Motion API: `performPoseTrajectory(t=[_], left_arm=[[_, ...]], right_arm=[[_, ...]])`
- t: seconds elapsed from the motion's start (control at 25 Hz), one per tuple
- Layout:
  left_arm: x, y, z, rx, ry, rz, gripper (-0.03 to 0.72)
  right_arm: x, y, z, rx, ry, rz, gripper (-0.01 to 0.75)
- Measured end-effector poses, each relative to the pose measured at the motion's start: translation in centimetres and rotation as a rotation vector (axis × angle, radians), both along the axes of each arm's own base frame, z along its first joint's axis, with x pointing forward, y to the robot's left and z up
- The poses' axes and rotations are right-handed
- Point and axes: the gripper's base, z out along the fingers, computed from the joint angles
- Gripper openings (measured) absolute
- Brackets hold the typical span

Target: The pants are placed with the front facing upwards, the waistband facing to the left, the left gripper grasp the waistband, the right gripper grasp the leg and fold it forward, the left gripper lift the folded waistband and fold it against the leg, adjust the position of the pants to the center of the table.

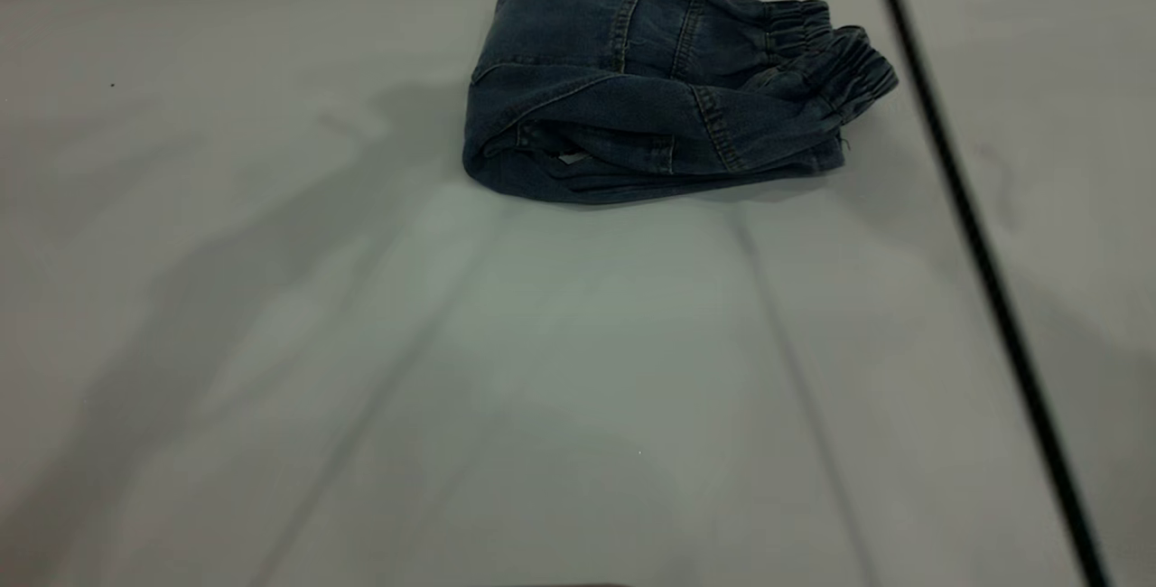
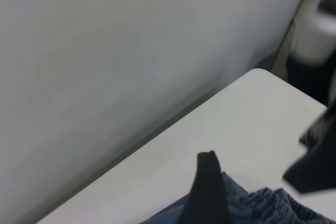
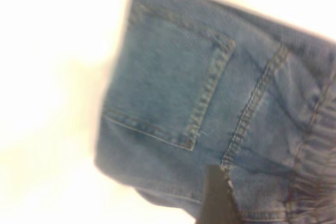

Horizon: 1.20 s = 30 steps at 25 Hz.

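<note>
This is looking like a bare robot test station or lab rather than a home; a wide, plain pale-grey surface [image 1: 271,343] is filling nearly the whole exterior view, with a dark straight cable hanging across in front of it; a blank pale wall [image 2: 131,51] is rising just behind its edge in the left wrist view; a black tool [image 2: 207,192] is reaching into that view, and nothing domestic is showing except a folded pair of jeans.
</note>
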Motion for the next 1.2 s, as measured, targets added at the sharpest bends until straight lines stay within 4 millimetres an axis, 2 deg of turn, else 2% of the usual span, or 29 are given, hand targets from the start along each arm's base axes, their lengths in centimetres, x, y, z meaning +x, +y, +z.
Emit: performPoseTrajectory(t=[0.16, 0.32, 0.48, 0.64, 0.76, 0.88, 1.04, 1.2], left_arm=[[-2.6, 0.6, 2.9, 0.032, -0.015, -0.04, 0.538], [-5.5, 1.5, 4.9, 0.105, 0.029, -0.071, 0.538], [-8.1, 2.6, 6.1, 0.186, 0.097, -0.064, 0.538], [-10.7, 3.7, 7.0, 0.251, 0.172, -0.057, 0.538], [-12.5, 4.3, 7.4, 0.286, 0.23, -0.076, 0.538], [-14.0, 4.6, 7.5, 0.308, 0.306, -0.11, 0.538], [-15.0, 4.7, 6.7, 0.33, 0.422, -0.135, 0.538], [-15.0, 4.7, 4.8, 0.317, 0.508, -0.115, 0.538]], right_arm=[[-2.6, -0.9, 6.1, 0.021, -0.129, 0.058, 0.422], [-6.3, -2.3, 12.4, 0.039, -0.274, 0.099, 0.422], [-11.5, -4.2, 17.2, 0.048, -0.374, 0.126, 0.422], [-17.7, -6.6, 20.2, 0.03, -0.443, 0.148, 0.422], [-22.3, -8.6, 20.8, -0.011, -0.478, 0.158, 0.422], [-26.4, -10.5, 19.8, -0.061, -0.474, 0.164, 0.422], [-30.5, -12.2, 16.5, -0.106, -0.422, 0.172, 0.422], [-33.4, -13.3, 11.9, -0.136, -0.333, 0.185, 0.422]])
